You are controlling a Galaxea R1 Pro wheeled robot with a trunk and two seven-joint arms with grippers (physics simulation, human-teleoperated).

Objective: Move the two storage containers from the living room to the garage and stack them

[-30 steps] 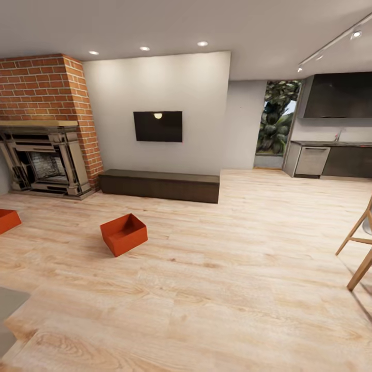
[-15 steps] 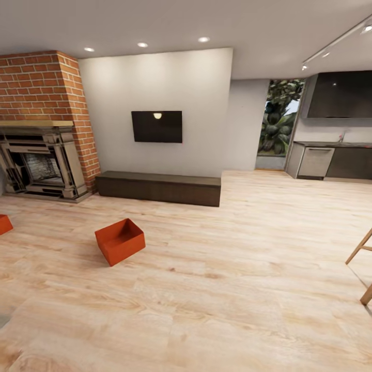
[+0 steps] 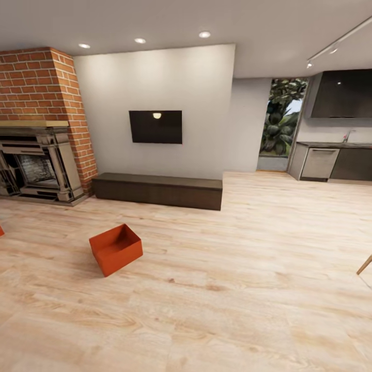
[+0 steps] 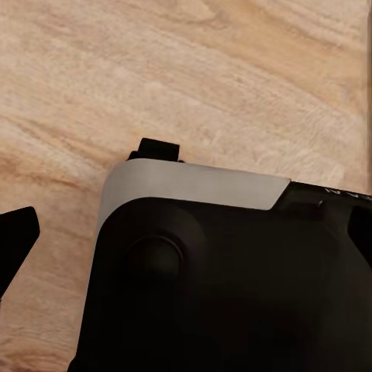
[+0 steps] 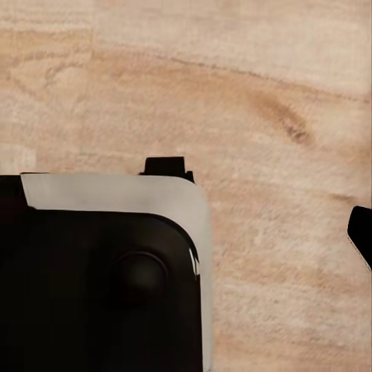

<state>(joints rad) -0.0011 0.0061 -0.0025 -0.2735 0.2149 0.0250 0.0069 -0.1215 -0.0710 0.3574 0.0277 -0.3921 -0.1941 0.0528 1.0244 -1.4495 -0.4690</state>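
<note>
One of the storage containers (image 3: 115, 249), an orange-red open box, sits on the living room's light wood floor at the lower left of the head view, a few steps ahead of me. A thin orange sliver of the other container (image 3: 1, 231) shows at the left edge. In the left wrist view a black fingertip (image 4: 15, 236) of my left gripper (image 4: 186, 232) stands far out at the frame's edge, over bare planks. My right gripper (image 5: 186, 232) likewise shows one black fingertip (image 5: 361, 232) at the edge. Neither holds anything.
A brick fireplace (image 3: 36, 129) stands at the left, and a low dark bench (image 3: 157, 189) runs under the wall TV (image 3: 155, 126). Kitchen cabinets (image 3: 333, 163) are at the far right. A wooden chair leg (image 3: 365, 264) pokes in at the right edge. My dark base (image 4: 232, 287) is below both wrists.
The whole picture has shifted as the camera moved. The near container sits lower and further left, the other has slid almost off the left edge, and the chair has nearly left the right.
</note>
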